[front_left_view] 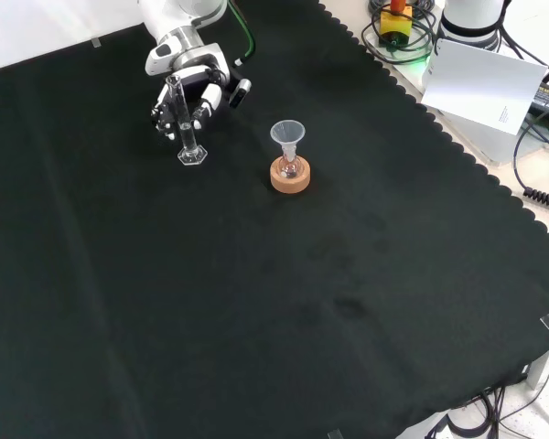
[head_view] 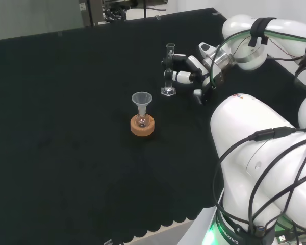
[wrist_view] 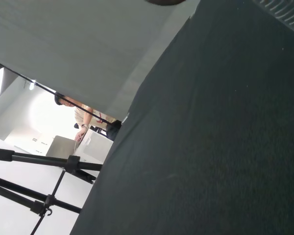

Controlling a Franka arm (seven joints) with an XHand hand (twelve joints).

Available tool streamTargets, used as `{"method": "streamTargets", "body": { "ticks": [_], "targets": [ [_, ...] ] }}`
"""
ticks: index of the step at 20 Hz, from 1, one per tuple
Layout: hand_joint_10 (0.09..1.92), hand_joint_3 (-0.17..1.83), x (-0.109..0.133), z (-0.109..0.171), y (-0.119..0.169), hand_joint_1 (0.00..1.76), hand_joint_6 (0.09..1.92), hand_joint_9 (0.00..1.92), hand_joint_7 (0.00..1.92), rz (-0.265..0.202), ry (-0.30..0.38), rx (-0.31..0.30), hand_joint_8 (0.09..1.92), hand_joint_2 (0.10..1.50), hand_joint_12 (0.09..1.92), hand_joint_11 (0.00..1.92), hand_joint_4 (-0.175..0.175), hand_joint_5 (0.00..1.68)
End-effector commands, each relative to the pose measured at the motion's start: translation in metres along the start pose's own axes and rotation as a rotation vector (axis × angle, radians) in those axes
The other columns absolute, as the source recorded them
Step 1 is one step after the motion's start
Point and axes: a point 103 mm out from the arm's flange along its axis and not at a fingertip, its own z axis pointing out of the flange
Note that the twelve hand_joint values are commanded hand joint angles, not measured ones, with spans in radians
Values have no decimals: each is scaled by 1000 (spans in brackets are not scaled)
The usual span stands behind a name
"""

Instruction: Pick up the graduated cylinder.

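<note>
Item 1: tall, narrow, clear glass graduated cylinder (head_view: 169,69) on a hexagonal clear foot, standing upright on the black cloth-covered worktop (head_view: 66,127). In the front view the cylinder (front_left_view: 185,128) rises just before the fingers, its foot resting on the cloth.

Item 2: black and white robot hand (head_view: 191,74), mounted on the white arm. In the head view it sits immediately right of the cylinder, its fingers curled round the tube at about mid-height, with one finger above and one below on the cylinder's right side. In the front view the robot hand (front_left_view: 197,91) is directly behind the cylinder, fingers wrapped to either side of the tube.

Item 3: round cork ring stand (head_view: 143,126) carrying a small clear flask (head_view: 141,120) with a clear plastic funnel (head_view: 142,102) set in its neck. In the head view it stands near the cylinder, to its lower left and apart from it; in the front view the stand (front_left_view: 290,176) lies to the cylinder's right, slightly nearer the camera.

Item 4: the worktop's black cloth (wrist_view: 225,137), seen in the wrist view as a plain dark surface.
</note>
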Motion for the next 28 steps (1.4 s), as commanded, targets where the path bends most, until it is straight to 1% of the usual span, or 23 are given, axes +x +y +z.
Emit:
{"method": "streamTargets", "body": {
  "ticks": [1, 2, 3, 4, 5, 6, 7, 8, 10, 12, 16, 19, 21, 22, 24, 28],
  "targets": [
    [400, -175, 1, 1, 0, 1138, 619, 999, 817, 12, -26, -17, 532, 1103, 1227, 589, 52, 767],
    [377, -175, 1, 1, 0, 1153, 600, 1048, 877, 17, -32, -24, 517, 1119, 1212, 651, 64, 826],
    [357, -135, 1, 1, 0, 1141, 732, 1099, 939, 22, -42, -32, 507, 1128, 1185, 746, 30, 895],
    [337, -93, 1, 0, 0, 1136, 845, 1151, 994, 25, -48, -36, 498, 1130, 1132, 866, -19, 940],
    [317, -50, 3, -1, 0, 1181, 915, 1206, 1010, 29, -65, -41, 666, 1121, 1061, 989, -84, 959],
    [294, -25, 4, -1, 0, 1217, 958, 1255, 1010, 32, -82, -41, 810, 1116, 991, 1081, -127, 965],
    [261, -11, 5, -4, 0, 1240, 974, 1297, 1012, 36, -99, -42, 893, 1111, 931, 1143, -152, 970],
    [224, -5, 7, -6, 0, 1253, 975, 1333, 1018, 37, -120, -41, 930, 1107, 886, 1182, -164, 978],
    [175, -2, 11, -12, 1, 1265, 960, 1377, 1032, 29, -165, -34, 942, 1099, 838, 1214, -174, 993],
    [159, -2, 16, -17, 1, 1268, 953, 1392, 1038, 19, -218, -14, 941, 1096, 823, 1220, -175, 999],
    [151, -2, 28, -29, 2, 1270, 947, 1400, 1042, 12, -322, 43, 937, 1094, 816, 1219, -175, 1004],
    [148, -2, 38, -38, 0, 1270, 944, 1403, 1044, 18, -389, 79, 934, 1094, 813, 1217, -175, 1005],
    [460, 9, 45, -43, -2, 1349, 904, 1300, 975, 25, -425, 100, 996, 1065, 797, 1223, -175, 1025],
    [558, 4, 49, -45, -4, 1369, 899, 1265, 952, 27, -442, 111, 1019, 1062, 796, 1223, -175, 1026],
    [640, -1, 58, -49, -8, 1386, 897, 1236, 934, 30, -477, 126, 1040, 1061, 796, 1223, -175, 1027],
    [665, -2, 74, -52, -19, 1391, 897, 1225, 930, 49, -526, 173, 1048, 1061, 799, 1222, -175, 1027]
  ]
}}
